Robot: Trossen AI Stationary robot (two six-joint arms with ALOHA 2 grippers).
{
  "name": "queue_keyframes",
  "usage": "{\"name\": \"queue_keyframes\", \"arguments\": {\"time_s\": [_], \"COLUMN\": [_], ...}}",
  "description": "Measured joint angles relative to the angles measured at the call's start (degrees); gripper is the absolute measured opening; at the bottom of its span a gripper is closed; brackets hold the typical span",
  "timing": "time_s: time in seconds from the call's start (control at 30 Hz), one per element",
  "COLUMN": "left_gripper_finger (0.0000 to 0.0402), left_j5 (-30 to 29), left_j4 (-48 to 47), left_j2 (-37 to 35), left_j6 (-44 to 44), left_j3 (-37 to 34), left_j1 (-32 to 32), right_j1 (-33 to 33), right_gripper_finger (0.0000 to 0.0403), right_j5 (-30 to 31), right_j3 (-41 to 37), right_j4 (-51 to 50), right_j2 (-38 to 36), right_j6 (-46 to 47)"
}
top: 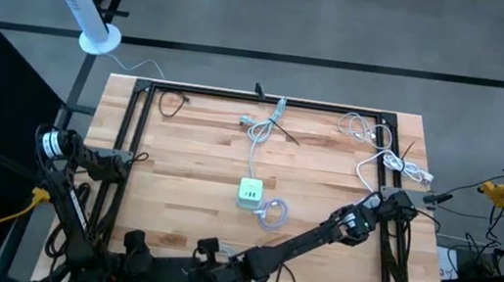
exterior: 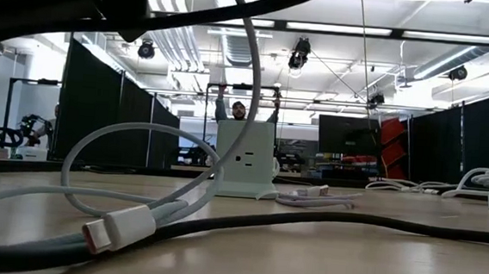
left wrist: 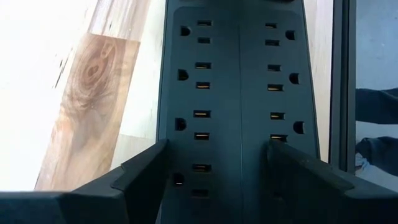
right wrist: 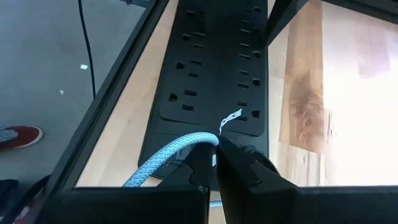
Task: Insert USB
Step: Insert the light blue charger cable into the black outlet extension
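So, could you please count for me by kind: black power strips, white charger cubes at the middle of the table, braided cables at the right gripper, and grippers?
Black power strip: 1
White charger cube: 1
Braided cable: 1
Grippers: 2, left gripper and right gripper
Total: 5

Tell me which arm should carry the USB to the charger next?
Right, likely. The right gripper has its jaws shut on the braided cable, nearer the white charger; the left gripper hangs open over a power strip.
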Motion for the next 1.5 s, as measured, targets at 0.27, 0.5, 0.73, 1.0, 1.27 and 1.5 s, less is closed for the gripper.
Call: {"name": "queue_keyframes", "arguments": {"time_s": [0.27,0.5,0.73,1.0,1.27,1.5], "left_gripper_finger": [0.0259,0.0259,0.0259,0.0259,0.0259,0.0259], "left_j5": [0.35,0.39,0.39,0.44,0.44,0.44], "left_j4": [-0.22,-0.40,-0.48,-0.48,-0.49,-0.55], "left_j2": [0.00,0.00,0.00,0.00,0.00,0.00], "left_j6": [0.20,0.07,0.05,0.05,0.05,0.07], "left_j3": [0.00,0.00,0.00,0.00,0.00,0.00], "left_j1": [0.07,0.09,0.09,0.11,0.11,0.10], "right_j1": [-0.27,-1.26,-1.27,-1.29,-1.23,-1.12], "right_gripper_finger": [0.0000,0.0000,0.0000,0.0000,0.0000,0.0000], "right_j5": [-0.98,-1.06,-1.19,-1.05,-1.80,-2.47], "right_j3": [0.00,0.00,-0.09,-0.15,-0.16,-0.61], "right_j4": [0.28,0.55,2.61,2.11,1.78,2.08], "right_j2": [0.15,0.23,0.35,0.35,0.35,0.35], "right_j6": [-0.12,-2.71,-2.84,-2.84,-1.65,-0.25]}}
